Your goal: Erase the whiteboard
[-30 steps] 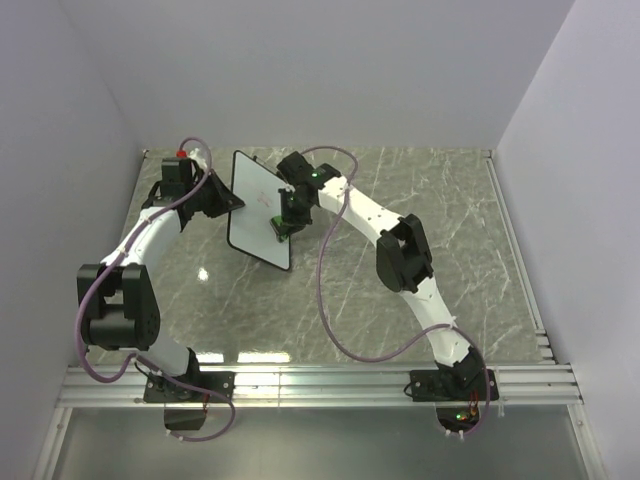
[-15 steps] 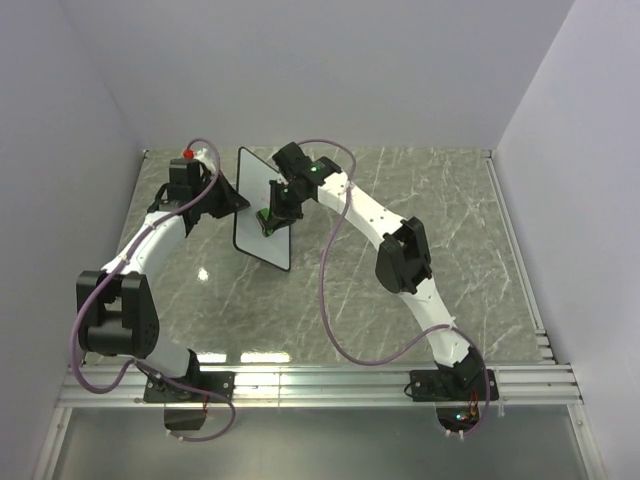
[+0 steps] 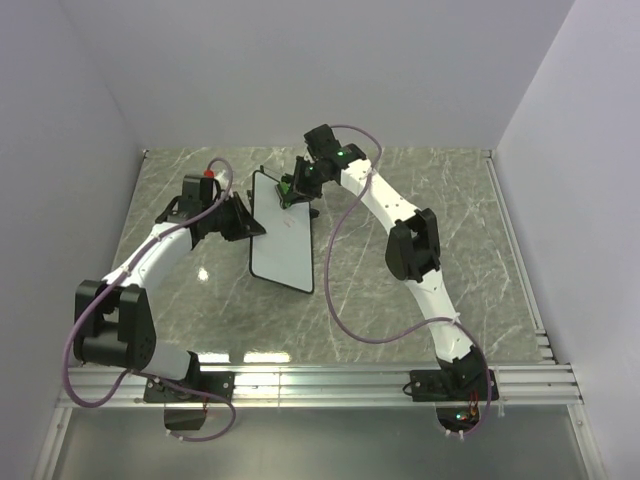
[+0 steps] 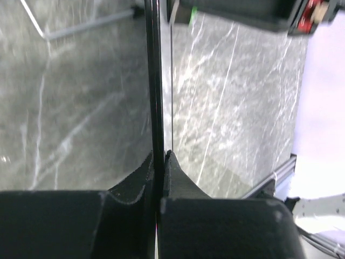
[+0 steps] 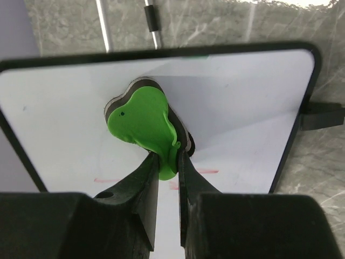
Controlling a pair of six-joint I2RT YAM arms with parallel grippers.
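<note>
The left gripper (image 4: 160, 162) is pinching the whiteboard (image 3: 283, 232) by its edge, holding it upright over the table (image 3: 450, 260). The right gripper (image 5: 167, 162) is pinching a green eraser (image 5: 141, 116) and pressing it against the board's face. Pressing too hard could twist the board loose.

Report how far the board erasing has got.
Done: the left pincer grips the whiteboard by its edge, and most of its face looks clean. In hand: the right pincer holds the green eraser against the board. Left: faint red marks below the eraser need wiping.
</note>
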